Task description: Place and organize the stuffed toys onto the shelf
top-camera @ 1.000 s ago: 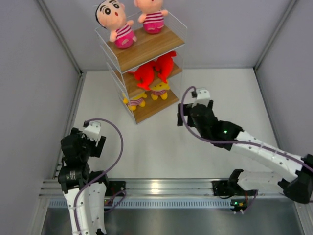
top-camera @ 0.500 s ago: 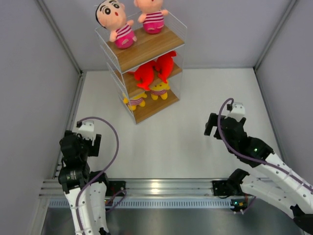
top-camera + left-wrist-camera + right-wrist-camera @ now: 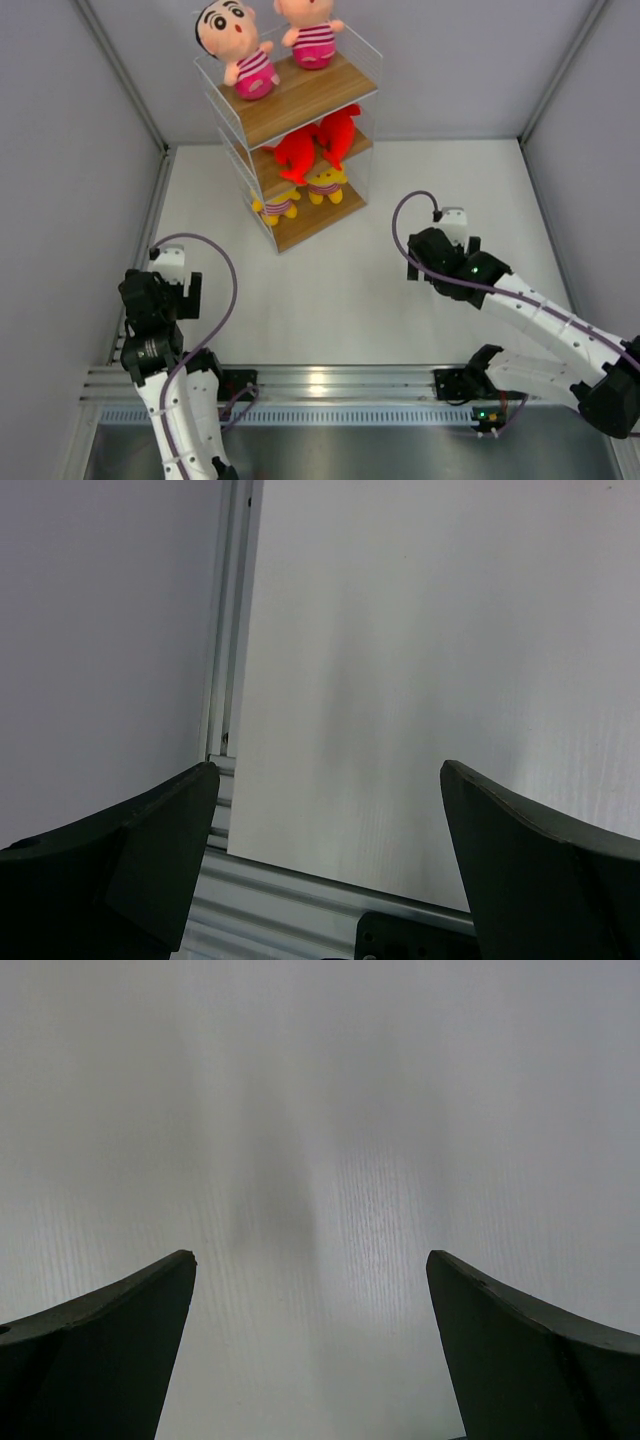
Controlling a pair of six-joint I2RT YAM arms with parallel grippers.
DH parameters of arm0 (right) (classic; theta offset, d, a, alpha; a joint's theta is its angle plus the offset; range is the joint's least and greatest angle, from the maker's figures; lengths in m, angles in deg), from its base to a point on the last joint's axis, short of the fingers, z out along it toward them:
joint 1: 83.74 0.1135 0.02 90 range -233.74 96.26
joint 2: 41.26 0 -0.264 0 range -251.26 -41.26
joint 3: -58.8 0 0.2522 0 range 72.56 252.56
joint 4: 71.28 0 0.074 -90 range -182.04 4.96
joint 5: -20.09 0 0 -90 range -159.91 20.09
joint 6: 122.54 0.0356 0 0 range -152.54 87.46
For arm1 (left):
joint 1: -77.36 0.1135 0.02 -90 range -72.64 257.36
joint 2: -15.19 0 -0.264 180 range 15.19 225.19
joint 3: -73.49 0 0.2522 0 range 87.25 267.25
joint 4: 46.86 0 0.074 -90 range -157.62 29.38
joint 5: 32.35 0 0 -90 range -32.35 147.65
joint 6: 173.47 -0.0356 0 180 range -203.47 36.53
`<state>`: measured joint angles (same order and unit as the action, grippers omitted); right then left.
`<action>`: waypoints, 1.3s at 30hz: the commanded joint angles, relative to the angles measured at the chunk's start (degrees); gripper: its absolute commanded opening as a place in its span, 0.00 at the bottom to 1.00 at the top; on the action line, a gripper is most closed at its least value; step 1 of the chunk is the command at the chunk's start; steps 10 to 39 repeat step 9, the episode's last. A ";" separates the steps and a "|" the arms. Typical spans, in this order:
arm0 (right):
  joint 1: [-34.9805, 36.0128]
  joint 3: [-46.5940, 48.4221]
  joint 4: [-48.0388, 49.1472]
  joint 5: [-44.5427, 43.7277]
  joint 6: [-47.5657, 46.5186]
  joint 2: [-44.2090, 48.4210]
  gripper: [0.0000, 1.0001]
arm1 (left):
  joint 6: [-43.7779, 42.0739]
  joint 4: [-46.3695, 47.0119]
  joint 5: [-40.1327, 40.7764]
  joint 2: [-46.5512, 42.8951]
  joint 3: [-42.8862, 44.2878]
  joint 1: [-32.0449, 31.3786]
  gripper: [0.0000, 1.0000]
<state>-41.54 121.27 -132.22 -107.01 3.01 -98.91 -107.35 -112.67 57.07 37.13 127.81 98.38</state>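
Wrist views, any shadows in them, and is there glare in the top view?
Left wrist: faint vertical shadow on the white table, left fingers dark and featureless. Right wrist: soft grey shadow band mid-frame, right fingers equally dark. Top external: bright glare spot on the metal rail.

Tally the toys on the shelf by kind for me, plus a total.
Pink-striped dolls: 2, top tier
Red sharks: 2, middle tier
Yellow figures: 2, bottom tier
Total: 6, all on the shelf
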 commanded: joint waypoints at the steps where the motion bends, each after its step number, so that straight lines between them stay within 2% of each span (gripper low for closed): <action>1: -0.71 3.32 -3.53 -4.73 0.40 -2.28 0.99 | 1.20 3.19 -0.04 0.92 -0.48 1.22 0.98; 9: -0.80 0.51 3.23 -2.09 -1.98 2.18 1.00 | 1.12 3.19 -0.04 1.36 -0.39 2.36 0.98; 39: -0.80 0.51 3.23 -2.09 -1.98 2.18 1.00 | 1.12 3.19 -0.04 1.36 -0.39 2.36 0.98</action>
